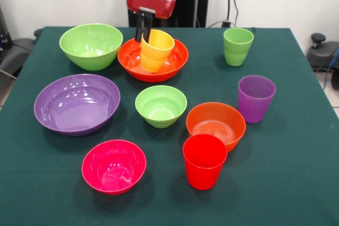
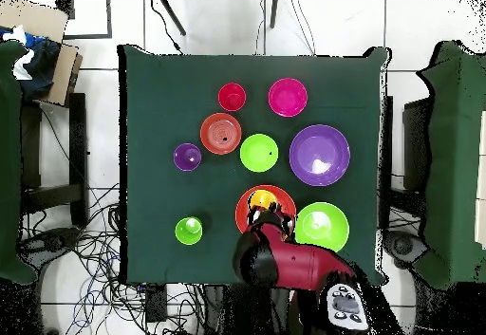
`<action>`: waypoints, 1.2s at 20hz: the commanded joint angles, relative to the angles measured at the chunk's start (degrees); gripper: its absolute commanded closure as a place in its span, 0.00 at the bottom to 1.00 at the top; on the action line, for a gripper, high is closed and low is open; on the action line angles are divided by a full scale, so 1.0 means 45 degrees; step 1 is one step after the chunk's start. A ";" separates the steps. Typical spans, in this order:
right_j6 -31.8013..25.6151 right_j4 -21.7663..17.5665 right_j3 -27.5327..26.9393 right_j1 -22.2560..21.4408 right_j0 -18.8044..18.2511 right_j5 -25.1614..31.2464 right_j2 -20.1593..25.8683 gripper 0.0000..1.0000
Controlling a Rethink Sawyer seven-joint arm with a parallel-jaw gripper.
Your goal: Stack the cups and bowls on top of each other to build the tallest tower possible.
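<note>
The pincer [image 1: 144, 34] hangs from the red wrist over the far middle of the tabletop [image 1: 296, 183], its dark fingers [image 1: 141, 31] pinching the near-left part of the rim of the yellow cup [image 1: 156, 50], one finger inside the mouth and one outside by the look of it.

The cup is tilted, mouth leaning up and to the right in the front view, its base down inside the large orange bowl [image 1: 175, 62]. Whether the base rests on the bowl's floor or hangs just clear cannot be told. The cup's long axis therefore runs down and away from the pincer, at a slant and not plumb.

Judgement: the coming move turns on this slant. The cup must be brought upright or inverted squarely before it can carry anything; released as it hangs, it would likely tip onto its side in the bowl.

Outward from there:
- large lime green bowl [image 1: 91, 45], just beside the orange bowl on the left
- light green cup [image 1: 238, 46], well apart to the right
- large purple bowl [image 1: 77, 103], small lime green bowl [image 1: 161, 105] and purple cup [image 1: 256, 98], across the middle
- small orange bowl [image 1: 215, 124], with the red cup [image 1: 204, 160] in front of it
- pink bowl [image 1: 114, 165], nearest the front edge

All stand upright, mouths up, none stacked.
</note>
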 commanded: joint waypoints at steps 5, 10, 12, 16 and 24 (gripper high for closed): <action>0.1704 0.0113 0.0378 0.0560 0.0270 0.0588 0.0799 1.00; 0.1686 0.0066 0.0344 0.0671 0.0285 0.0432 0.0745 1.00; 0.1672 0.0063 0.0358 0.0639 0.0304 0.0449 0.0712 1.00; 0.1674 0.0079 0.0329 0.0658 0.0289 0.0469 0.0738 1.00; 0.1594 0.0036 0.0335 0.0539 0.0190 0.0665 0.0849 1.00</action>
